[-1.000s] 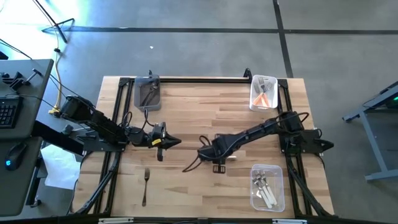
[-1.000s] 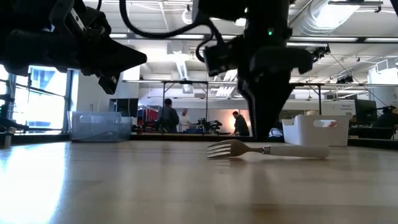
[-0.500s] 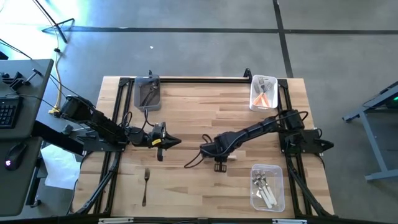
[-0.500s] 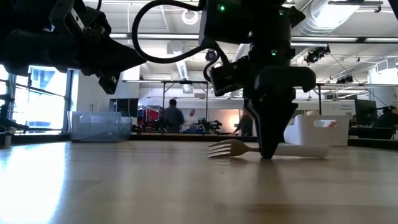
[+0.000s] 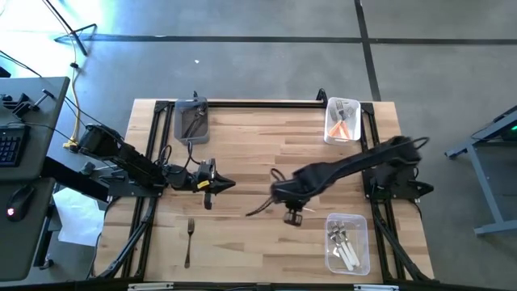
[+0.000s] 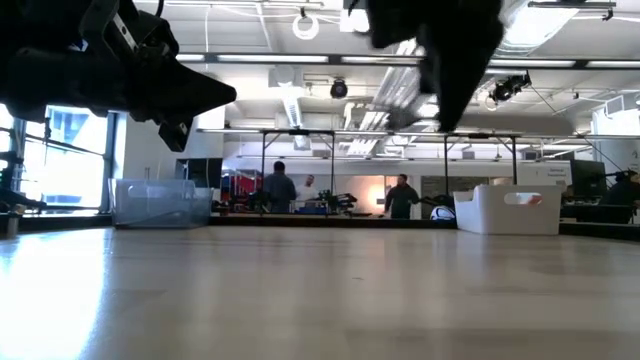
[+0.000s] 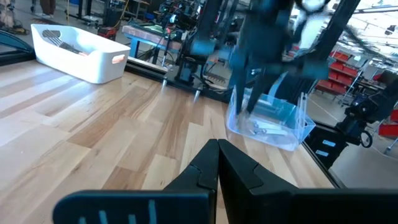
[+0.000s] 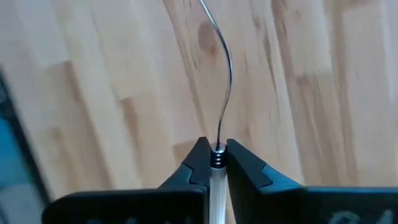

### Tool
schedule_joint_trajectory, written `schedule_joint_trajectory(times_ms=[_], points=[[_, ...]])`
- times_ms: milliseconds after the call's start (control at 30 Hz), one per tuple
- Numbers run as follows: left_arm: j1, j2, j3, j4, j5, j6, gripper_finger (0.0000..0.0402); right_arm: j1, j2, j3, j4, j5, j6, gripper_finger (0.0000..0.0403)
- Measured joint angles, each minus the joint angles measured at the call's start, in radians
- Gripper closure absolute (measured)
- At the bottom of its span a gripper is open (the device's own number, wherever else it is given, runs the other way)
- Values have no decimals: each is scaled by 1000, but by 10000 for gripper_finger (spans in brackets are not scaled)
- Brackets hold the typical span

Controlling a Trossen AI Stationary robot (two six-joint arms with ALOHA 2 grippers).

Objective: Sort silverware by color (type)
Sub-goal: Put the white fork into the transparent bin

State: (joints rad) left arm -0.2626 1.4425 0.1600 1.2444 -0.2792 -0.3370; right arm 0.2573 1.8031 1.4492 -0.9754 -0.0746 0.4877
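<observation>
My right gripper (image 5: pixel 292 213) hangs above the middle of the table, shut on a white-handled fork (image 8: pixel 222 81); the low view shows it (image 6: pixel 445 110) raised well off the wood. My left gripper (image 5: pixel 220 185) hovers shut at the table's left-centre with nothing in it, and shows shut in its wrist view (image 7: pixel 217 155). A dark-handled fork (image 5: pixel 189 236) lies flat on the table near the front left. My right gripper pinches the fork between its two fingers at the white handle's end (image 8: pixel 216 173), just behind the ringed collar where the metal neck starts. The fingers point down from above and lie across the fork. The curved metal neck (image 8: pixel 227 68) sticks out beyond them, clear of the table.
A grey bin (image 5: pixel 192 121) with dark forks stands at the far left. A white bin (image 5: pixel 342 121) with orange forks is at the far right, and a clear bin (image 5: pixel 347 242) with white forks at the near right. People move in the room behind.
My right gripper has come down on the white-handled fork lying mid-table, shut on it and risen with it, shifting a little toward the table's right edge. The fork has left the tabletop.
</observation>
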Motion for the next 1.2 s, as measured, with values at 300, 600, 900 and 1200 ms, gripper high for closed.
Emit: schedule_joint_trajectory(times_ms=[300, 600, 900, 1200], points=[[0, 0, 0, 1, 0, -1, 401, 179, -343, -247, 29, 22, 602, 389], [0, 0, 0, 2, 0, -1, 401, 536, -595, -644, 370, 191, 1357, 388], [0, 0, 0, 3, -1, -1, 401, 757, -605, -757, 385, 310, 1731, 387], [0, 0, 0, 3, -1, -2, 401, 777, -605, -798, 363, 275, 1800, 369]])
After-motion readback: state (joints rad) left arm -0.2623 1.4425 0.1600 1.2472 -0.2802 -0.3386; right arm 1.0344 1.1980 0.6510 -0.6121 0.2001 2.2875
